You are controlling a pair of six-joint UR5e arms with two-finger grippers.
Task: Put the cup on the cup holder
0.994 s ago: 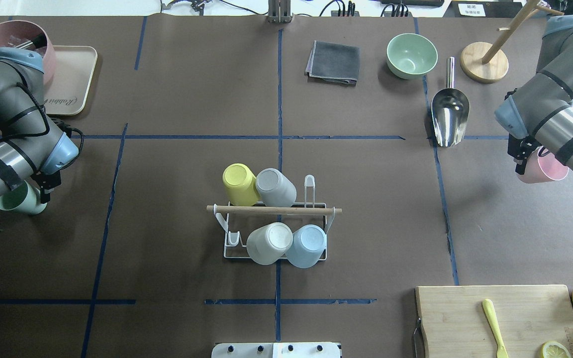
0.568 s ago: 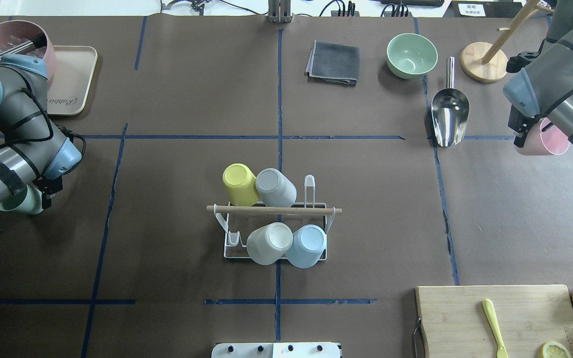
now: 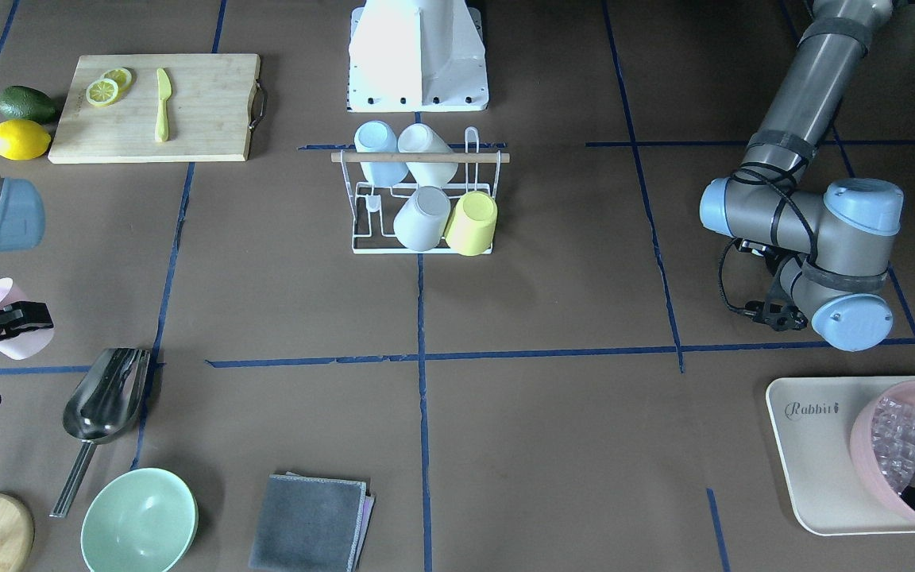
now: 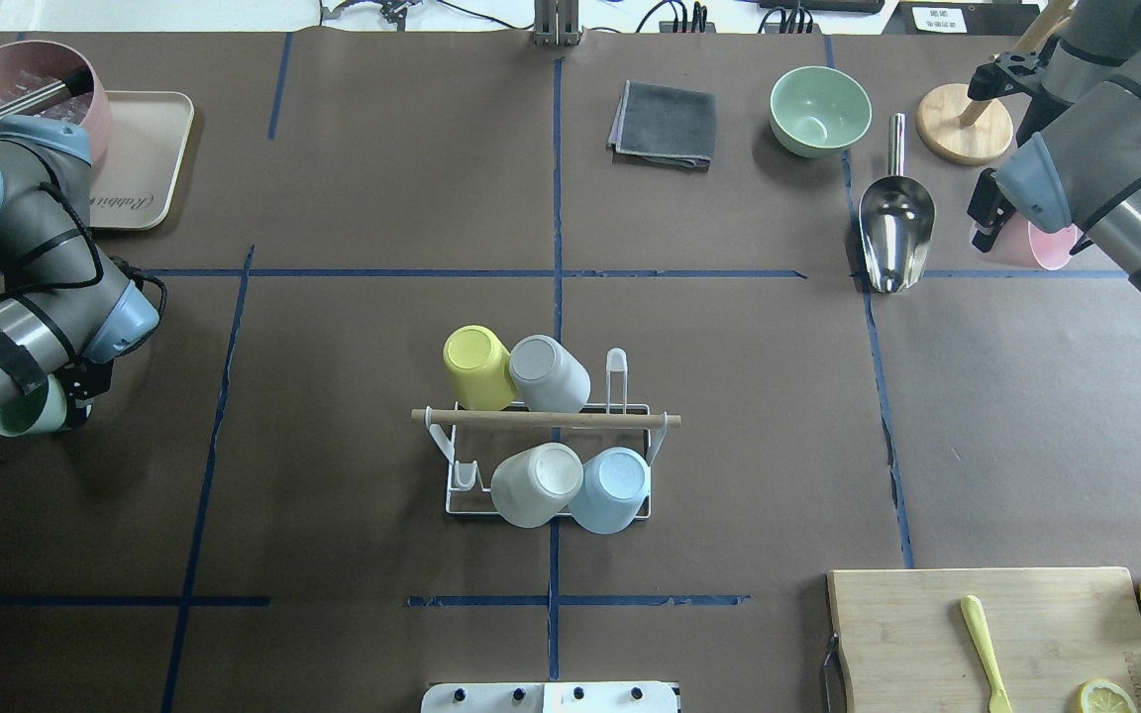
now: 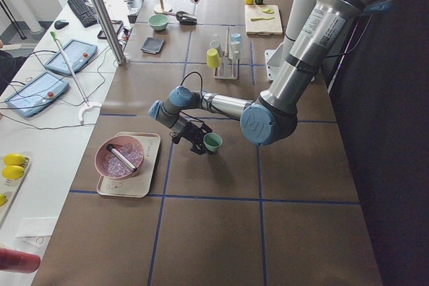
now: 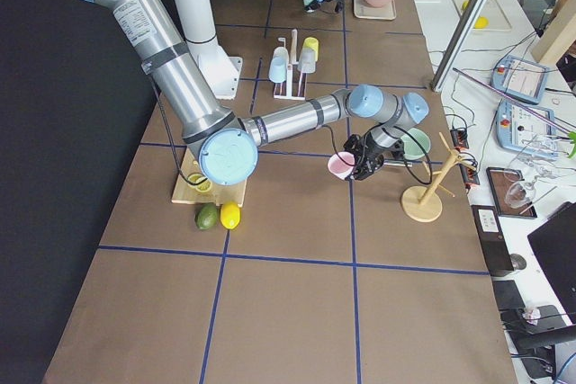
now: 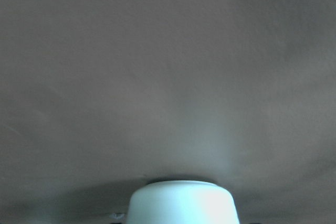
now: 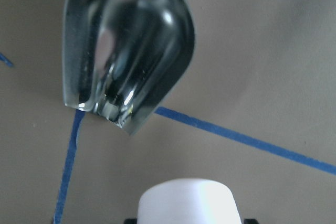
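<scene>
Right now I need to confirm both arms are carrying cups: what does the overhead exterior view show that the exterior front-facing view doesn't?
Only the overhead view shows the green cup, tucked under the left arm; the front-facing view hides it behind that arm. Only the front-facing view shows the robot's white pedestal rising from its plate, and the right gripper clamped across the pink cup in the open. Both show the pink cup, the metal scoop beside it, and the cup holder with two prongs free.
</scene>
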